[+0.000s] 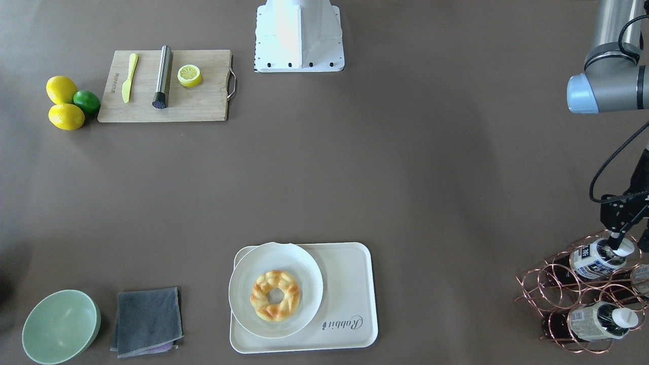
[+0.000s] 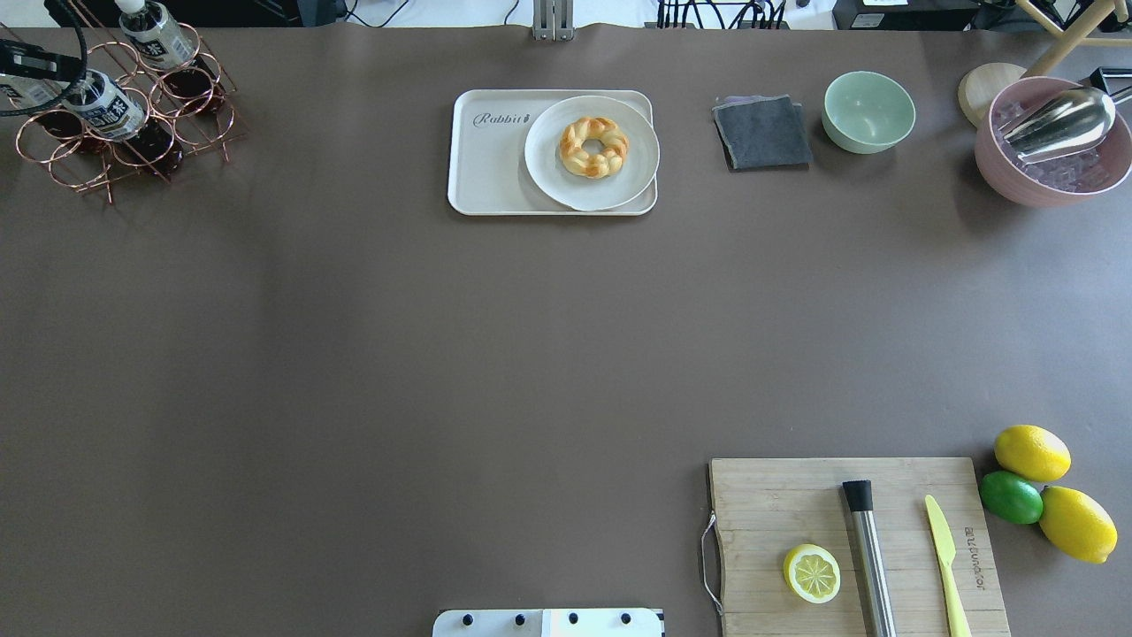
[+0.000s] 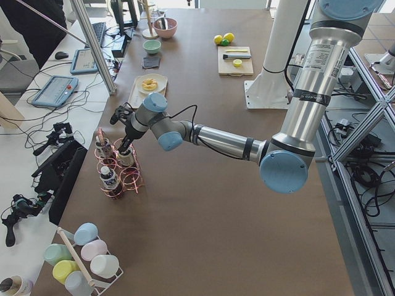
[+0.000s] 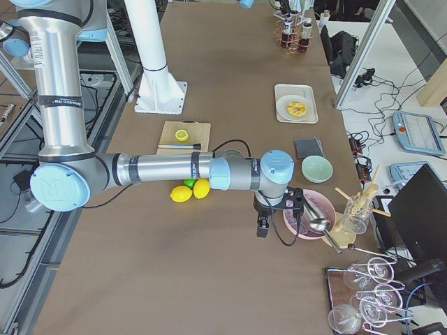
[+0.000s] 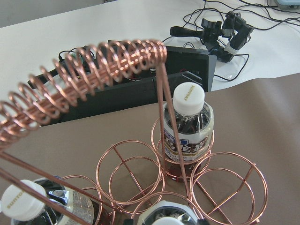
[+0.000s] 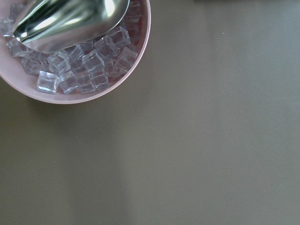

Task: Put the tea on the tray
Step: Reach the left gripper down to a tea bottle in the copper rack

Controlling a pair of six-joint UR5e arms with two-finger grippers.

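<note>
The tea point(image 1: 593, 259), a small bottle with a dark navy label and a white cap, stands in a copper wire rack point(image 1: 552, 290) at the table's far left end; it also shows in the overhead view point(image 2: 108, 106). My left gripper point(image 1: 626, 244) is over this bottle, its fingers on either side of the cap and apparently open. The cream tray point(image 1: 350, 289) with "Rabbit" script lies mid-table, a white plate point(image 1: 310, 284) with a pastry covering most of it. My right gripper point(image 4: 264, 227) hangs beside a pink ice bowl point(image 4: 307, 213); it is open.
A second bottle with a pale label point(image 1: 597, 322) stands in the same rack. A grey cloth point(image 1: 147, 320) and a green bowl point(image 1: 61, 327) lie beside the tray. A cutting board point(image 1: 203, 101) with a knife, a metal cylinder and half a lemon, plus whole citrus point(image 1: 62, 89), sits near the robot.
</note>
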